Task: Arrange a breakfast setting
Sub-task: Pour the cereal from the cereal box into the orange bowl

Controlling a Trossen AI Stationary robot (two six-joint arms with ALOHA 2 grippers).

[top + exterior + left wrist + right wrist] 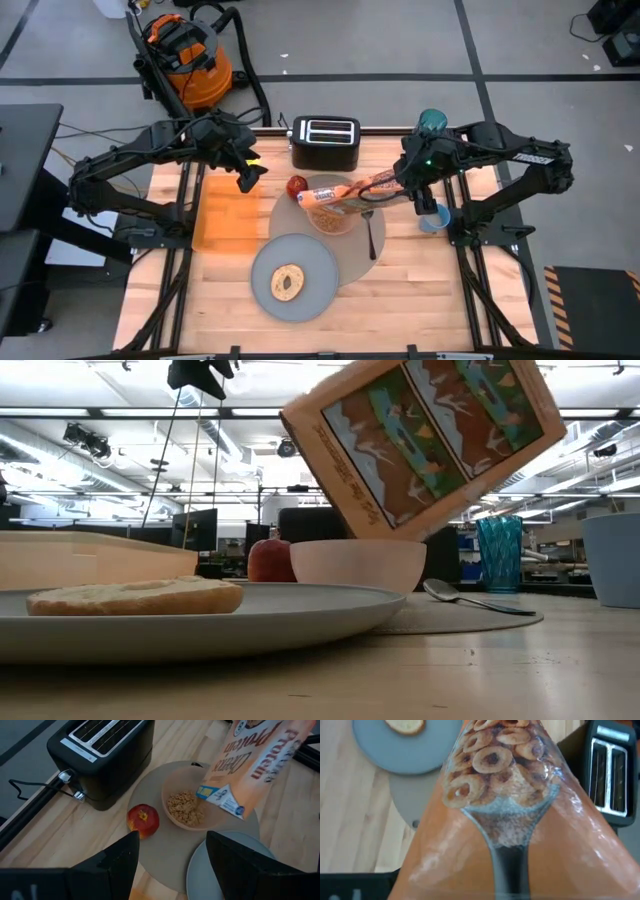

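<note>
The right end effector [400,186] grips an orange cereal box [355,190] and holds it tipped over the translucent pink bowl [333,215], the box's open end lowest, just above the bowl. The left wrist view shows cereal rings [184,806] already lying in the bowl.

The bowl sits on the large round grey mat [352,262] near the centre of the wooden surface [420,300]. A red apple [297,185] rests at the mat's 10 o'clock edge, just beside the bowl. A metal spoon [370,232] lies on the mat at the bowl's 3 o'clock side, its handle running toward 6 o'clock. A smaller grey plate [320,285] overlaps the mat at its 7 o'clock edge and carries a bagel [288,283].

A small blue cup [433,218] stands off the mat at 3 o'clock, partly hidden under the right arm. A black toaster [325,142] stands at the surface's 12 o'clock edge, with a teal glass [432,122] to its 3 o'clock side.

The left end effector [247,176] hangs above the surface at the mat's 10 o'clock side, its fingers [115,862] parted and holding nothing, over an orange tray [225,212] lying at 9 o'clock.
</note>
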